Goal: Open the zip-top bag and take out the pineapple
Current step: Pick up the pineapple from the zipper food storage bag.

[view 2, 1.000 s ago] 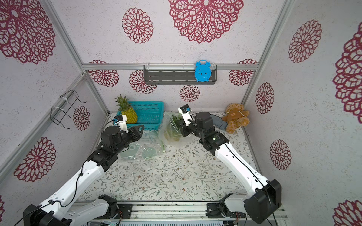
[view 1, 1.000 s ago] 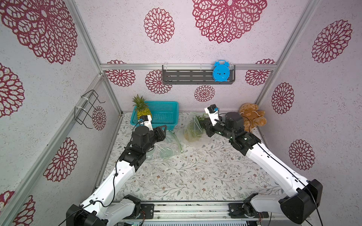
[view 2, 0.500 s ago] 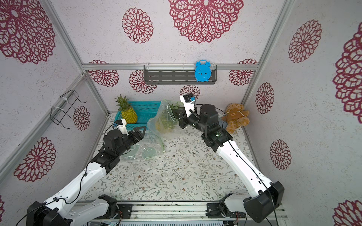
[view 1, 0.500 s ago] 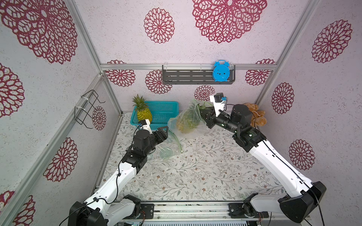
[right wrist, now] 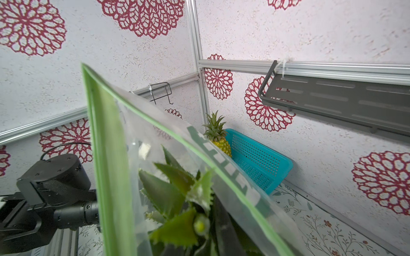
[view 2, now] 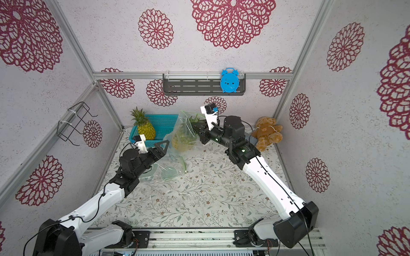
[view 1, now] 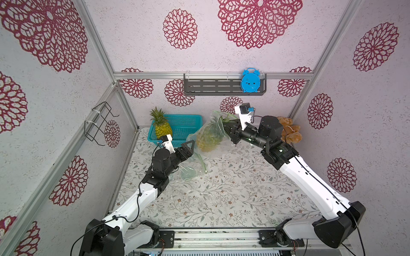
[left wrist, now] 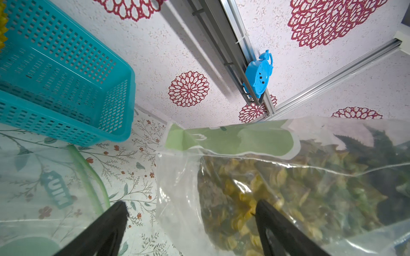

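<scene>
Floral table (view 1: 221,199): basket (view 1: 184,115), flat bag (view 1: 188,172), teddy bear (view 1: 290,133).

The zip-top bag (view 1: 216,124), clear plastic with a green zip strip and pale green print, is hanging tilted in the air over the back of the worktop (view 1: 221,188), its mouth gaping open at the raised end. The pineapple (view 1: 207,138) is lying inside it, its yellow-brown body sagging toward the low end. Its spiky green crown is pointing up into the mouth, where the right pincer (view 1: 228,129) is pinching the leaves.
</scene>
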Robot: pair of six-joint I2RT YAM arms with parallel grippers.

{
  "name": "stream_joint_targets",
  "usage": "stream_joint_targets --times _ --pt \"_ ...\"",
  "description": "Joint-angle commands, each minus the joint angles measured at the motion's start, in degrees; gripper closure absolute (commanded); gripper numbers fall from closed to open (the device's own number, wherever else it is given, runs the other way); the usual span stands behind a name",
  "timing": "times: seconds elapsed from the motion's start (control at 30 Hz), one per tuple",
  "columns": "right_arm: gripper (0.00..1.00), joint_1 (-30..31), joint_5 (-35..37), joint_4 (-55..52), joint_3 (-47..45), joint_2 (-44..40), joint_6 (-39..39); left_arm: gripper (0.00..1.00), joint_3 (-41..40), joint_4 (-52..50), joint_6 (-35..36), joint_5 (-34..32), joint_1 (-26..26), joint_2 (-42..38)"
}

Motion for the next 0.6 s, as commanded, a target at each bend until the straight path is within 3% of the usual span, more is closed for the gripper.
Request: stream_joint_targets --times 0.0,0.23,0.3,0.4,0.57 --pt "1.00 0.55 -0.87 11.72 4.60 -2.00 1.20 0.06 -1.11 8.15 -0.94 2.08 0.39 2.03" --pt "1.00 0.63 -0.64 11.87 4.41 -2.16 1.04 0.06 -2.13 17.09 -3.99 4.03 0.38 6.43" --pt "1.00 0.63 -0.57 11.81 4.34 -2.17 0.98 0.12 -1.91 19.40 -4.86 5.58 0.44 7.59" --pt "1.00 0.69 -0.54 11.87 4.25 -2.12 0.97 0.33 -1.40 21.54 -5.67 7.21 0.38 9.00" --pt "1.00 0.64 -0.04 11.49 3.99 -2.35 0.61 0.81 -1.68 21.69 -5.86 6.84 0.33 9.20"
